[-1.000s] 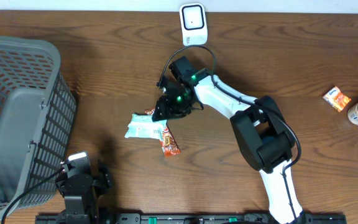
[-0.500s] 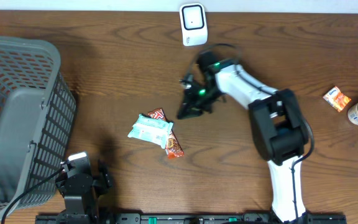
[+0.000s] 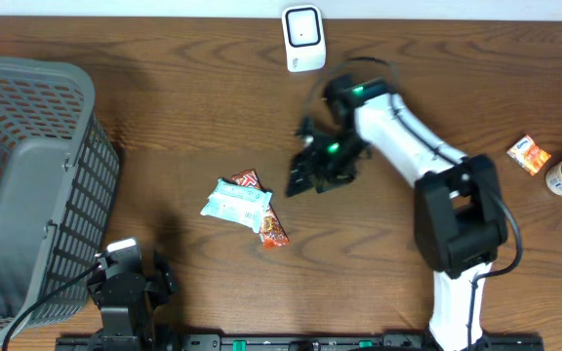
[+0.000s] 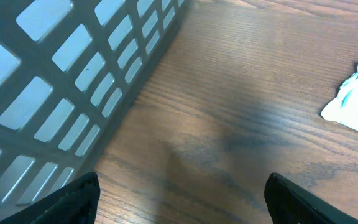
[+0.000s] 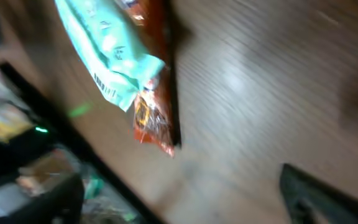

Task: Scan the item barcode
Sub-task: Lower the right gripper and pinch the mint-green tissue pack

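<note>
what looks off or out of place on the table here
The two snack packets lie heaped mid-table: the mint-green packet sits crooked on top of the orange-red packet, covering much of it. Neither is near the white scanner, and the right gripper hangs beside them with its fingers open and empty.
</note>
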`<state>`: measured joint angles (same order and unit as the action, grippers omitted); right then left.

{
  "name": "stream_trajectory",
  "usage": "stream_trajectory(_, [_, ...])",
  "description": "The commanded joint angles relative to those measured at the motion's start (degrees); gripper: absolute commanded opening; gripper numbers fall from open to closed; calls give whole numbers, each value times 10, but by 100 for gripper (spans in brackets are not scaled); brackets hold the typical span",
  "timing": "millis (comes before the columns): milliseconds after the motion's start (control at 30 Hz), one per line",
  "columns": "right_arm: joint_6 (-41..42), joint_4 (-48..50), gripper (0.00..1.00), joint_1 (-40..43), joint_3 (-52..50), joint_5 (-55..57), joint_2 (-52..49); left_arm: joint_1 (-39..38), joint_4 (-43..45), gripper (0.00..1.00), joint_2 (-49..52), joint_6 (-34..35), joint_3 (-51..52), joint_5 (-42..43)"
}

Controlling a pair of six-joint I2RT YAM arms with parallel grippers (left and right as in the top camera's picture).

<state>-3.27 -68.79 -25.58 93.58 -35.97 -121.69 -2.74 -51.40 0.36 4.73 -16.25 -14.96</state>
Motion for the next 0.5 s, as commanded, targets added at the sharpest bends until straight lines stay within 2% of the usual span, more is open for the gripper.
stream_trajectory(0, [-73,41,99,-50,5,77,14,-2,-24,85,-1,5,2,-6])
stream_trajectory(133, [-90,114,99,-92,9,122,14,-2,-24,85,-1,5,2,-5])
stream_trajectory(467, [-147,228,99,-132,19,97,13,-2,-24,85,-1,5,2,-5])
